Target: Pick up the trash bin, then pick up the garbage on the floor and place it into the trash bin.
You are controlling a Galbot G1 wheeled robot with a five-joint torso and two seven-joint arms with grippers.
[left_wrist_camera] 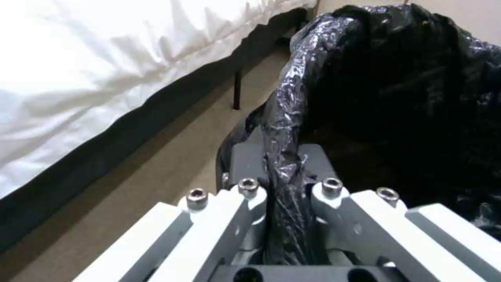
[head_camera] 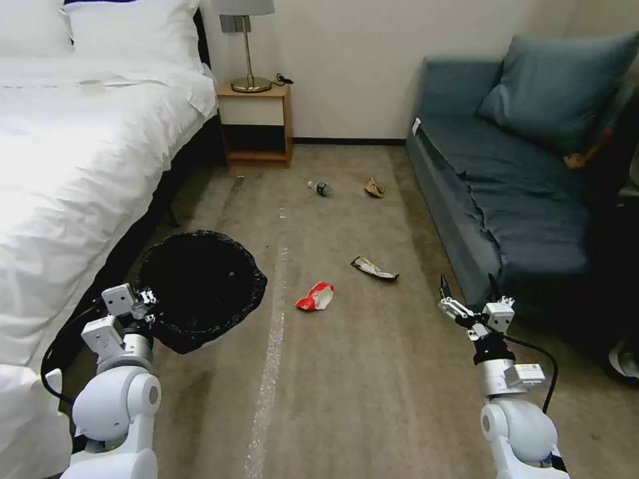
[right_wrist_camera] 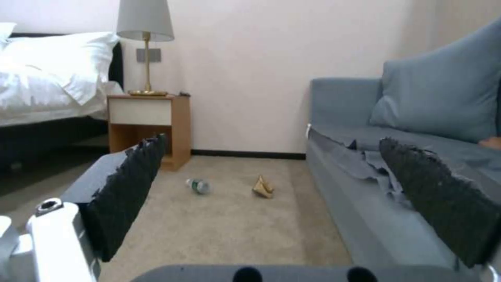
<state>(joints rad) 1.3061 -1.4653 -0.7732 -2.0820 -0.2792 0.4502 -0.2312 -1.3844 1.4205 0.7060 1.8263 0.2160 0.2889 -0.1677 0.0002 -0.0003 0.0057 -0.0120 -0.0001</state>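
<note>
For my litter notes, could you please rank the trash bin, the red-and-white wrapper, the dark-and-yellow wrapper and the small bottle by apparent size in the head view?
1. trash bin, held by the left gripper, largest by far.
2. red-and-white wrapper and dark-and-yellow wrapper: look alike, unranked.
3. small bottle, smallest, though farthest from the camera.

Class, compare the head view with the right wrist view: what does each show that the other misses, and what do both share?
Head view alone: the left gripper shut on the trash bin rim, the red-and-white wrapper and the dark-and-yellow wrapper on the carpet. Right wrist view alone: the open right gripper seen close, its toothed black pads spread wide. Both: the small bottle, crumpled brown paper, nightstand, lamp, bed and blue sofa.
</note>
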